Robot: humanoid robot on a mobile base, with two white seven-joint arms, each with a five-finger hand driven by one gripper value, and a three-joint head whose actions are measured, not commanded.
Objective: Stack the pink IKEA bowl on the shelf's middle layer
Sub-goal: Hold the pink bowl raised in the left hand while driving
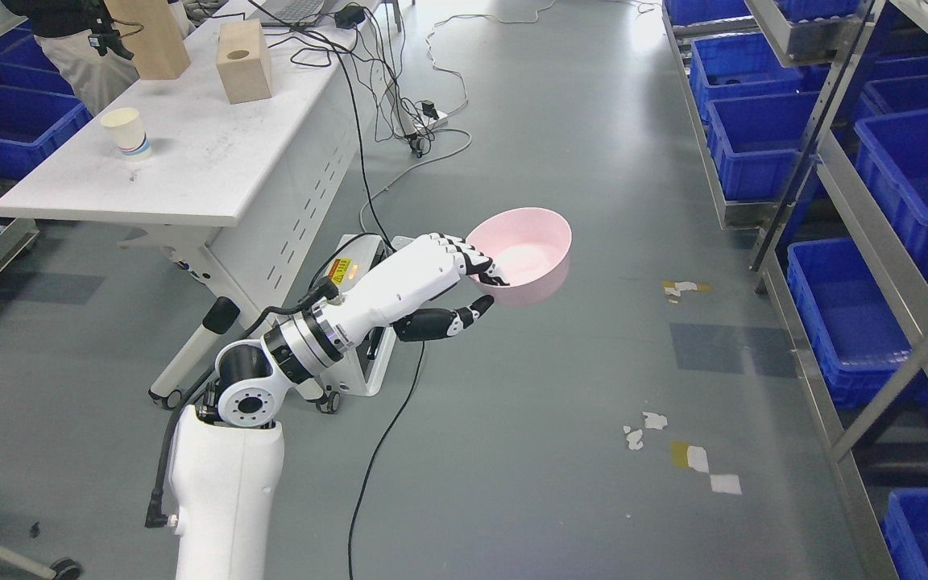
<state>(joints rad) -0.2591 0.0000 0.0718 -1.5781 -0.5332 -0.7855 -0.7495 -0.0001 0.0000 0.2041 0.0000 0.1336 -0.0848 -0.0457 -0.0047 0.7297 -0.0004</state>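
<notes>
My left hand (pixel 476 286) is shut on the near rim of a pink bowl (pixel 530 256). Its fingers (pixel 472 256) hook over the rim into the bowl and the thumb (pixel 464 316) presses below. The bowl is held upright in the air above the grey floor, in the middle of the head view. The metal shelf (pixel 875 217) stands along the right edge, well to the right of the bowl. The left arm comes in from the lower left. The right arm does not show.
Blue bins (pixel 851 322) fill the shelf levels on the right. A white table (pixel 190 153) at the upper left carries a paper cup (pixel 127 133) and wooden blocks (pixel 244 61). A person (pixel 77 48) stands behind it. Cables (pixel 399 113) trail over the floor.
</notes>
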